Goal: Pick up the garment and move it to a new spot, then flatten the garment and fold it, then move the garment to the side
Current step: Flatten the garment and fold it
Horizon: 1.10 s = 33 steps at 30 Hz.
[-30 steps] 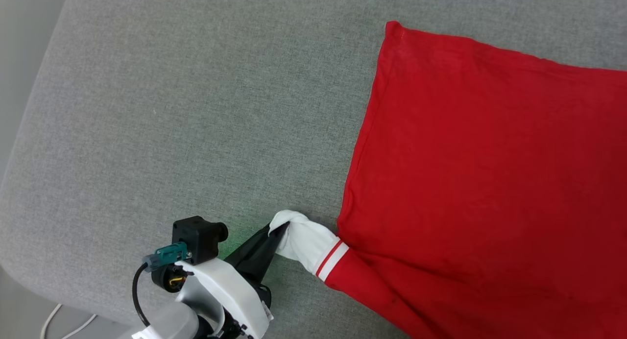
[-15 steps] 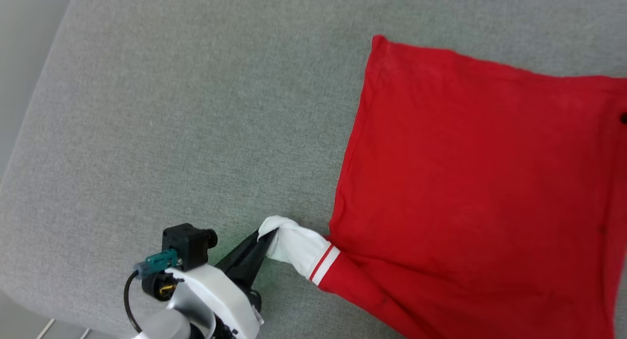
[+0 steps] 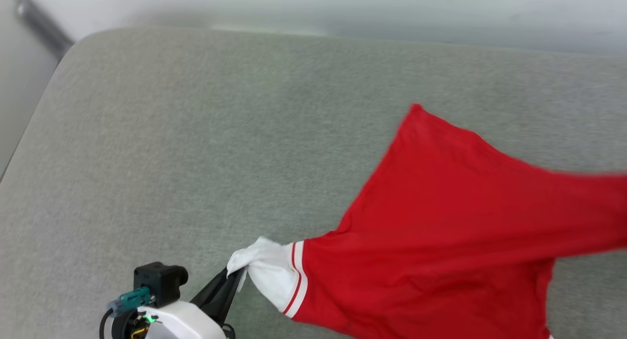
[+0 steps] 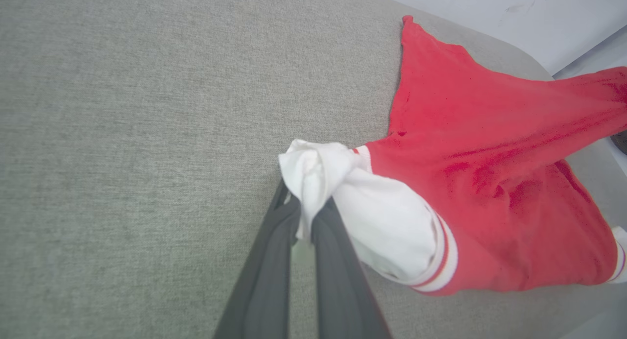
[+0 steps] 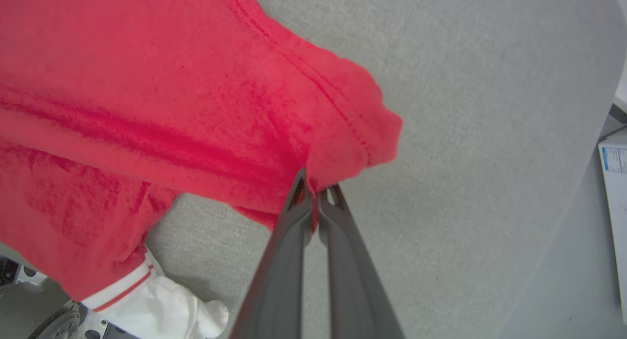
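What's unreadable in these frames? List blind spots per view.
Head view: garment cut off by the right and bottom edges; its lifted far edge is motion-blurred.
Left wrist view: left claw tips buried in the bunched white sleeve.
Right wrist view: right claw tips partly covered by the garment; label on the white box too small to read, and cut by the right edge.

Garment (image 3: 441, 221): soft matt knit cloth. Cushion (image 3: 196, 157): grey woven fabric, rough, matt. Left wrist shell (image 3: 181, 322): smooth white plastic.
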### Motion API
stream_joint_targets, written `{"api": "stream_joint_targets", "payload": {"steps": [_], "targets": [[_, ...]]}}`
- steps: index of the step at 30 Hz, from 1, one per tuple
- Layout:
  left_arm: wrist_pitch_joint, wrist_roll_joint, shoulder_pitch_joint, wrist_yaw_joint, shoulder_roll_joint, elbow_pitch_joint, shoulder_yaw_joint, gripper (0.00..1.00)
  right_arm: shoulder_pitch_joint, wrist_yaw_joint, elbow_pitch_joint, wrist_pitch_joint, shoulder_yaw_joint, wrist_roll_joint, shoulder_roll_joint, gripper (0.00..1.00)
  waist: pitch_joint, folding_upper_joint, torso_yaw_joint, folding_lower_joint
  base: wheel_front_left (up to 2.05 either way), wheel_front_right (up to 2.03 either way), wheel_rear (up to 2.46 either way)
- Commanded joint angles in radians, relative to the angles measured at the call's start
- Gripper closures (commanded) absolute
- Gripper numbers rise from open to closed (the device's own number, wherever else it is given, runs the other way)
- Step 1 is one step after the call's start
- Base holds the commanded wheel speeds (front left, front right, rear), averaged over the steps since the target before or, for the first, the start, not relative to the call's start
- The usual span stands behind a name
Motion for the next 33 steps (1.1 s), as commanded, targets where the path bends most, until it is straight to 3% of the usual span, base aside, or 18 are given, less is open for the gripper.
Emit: {"api": "stream_joint_targets", "payload": {"steps": [1, 2, 3, 6, 11, 15, 16, 17, 26, 33], "targets": [[-0.007, -0.004, 0.017, 0.009, 0.011, -0.013, 0.003, 1.0, 0.089, 0.0, 0.008, -0.017, -0.035, 0.014, -0.007, 1.0, -0.037, -0.0001, -0.041, 0.0001, 0.0, 0.0, 0.0], [-0.007, -0.005, 0.023, 0.015, 0.014, -0.018, 0.004, 1.0, 0.137, 0.0, 0.013, -0.026, -0.056, 0.018, -0.009, 1.0, -0.042, -0.0001, -0.047, 0.0001, 0.0, 0.0, 0.0], [-0.008, -0.007, 0.038, 0.025, 0.025, -0.033, 0.008, 1.0, 0.294, 0.0, 0.033, -0.054, -0.116, 0.03, 0.012, 1.0, -0.045, -0.0001, -0.061, 0.0001, 0.0, 0.0, 0.0], [-0.005, -0.007, 0.043, 0.029, 0.033, -0.039, 0.007, 1.0, 0.438, -0.001, 0.05, -0.076, -0.146, 0.024, 0.037, 1.0, -0.046, -0.0001, -0.065, 0.0001, 0.0, 0.0, 0.0], [-0.001, -0.002, 0.038, 0.03, 0.032, -0.039, 0.002, 1.0, 0.611, -0.001, 0.06, -0.091, -0.159, 0.029, 0.086, 1.0, -0.041, -0.0001, -0.059, 0.0001, 0.0, 0.0, 0.0], [0.0, -0.001, 0.04, 0.031, 0.03, -0.034, -0.001, 1.0, 0.658, 0.0, 0.041, -0.093, -0.173, 0.046, 0.111, 1.0, -0.041, -0.0001, -0.058, 0.0001, 0.0, 0.0, 0.0], [0.0, -0.001, 0.041, 0.031, 0.03, -0.032, -0.001, 1.0, 0.649, 0.0, 0.033, -0.103, -0.185, 0.046, 0.113, 0.65, -0.042, -0.0001, -0.058, 0.0001, 0.0, 0.0, 0.0], [0.001, 0.0, 0.041, 0.032, 0.03, -0.032, -0.003, 1.0, 0.635, 0.0, 0.021, -0.114, -0.196, 0.042, 0.115, 0.0, -0.043, -0.0001, -0.058, 0.0001, 0.0, 0.0, 0.0], [0.013, 0.019, 0.009, 0.027, 0.018, -0.039, -0.015, 1.0, 0.427, 0.0, -0.153, -0.133, -0.283, 0.032, 0.063, 0.0, -0.025, -0.0001, -0.033, 0.0001, 0.0, 0.0, 0.0], [0.018, 0.038, -0.029, 0.02, 0.002, -0.043, -0.023, 1.0, 0.17, 0.0, -0.176, -0.034, -0.16, -0.019, 0.017, 0.0, 0.024, -0.0001, -0.006, 0.0001, 0.0, 0.0, 0.0]]}}
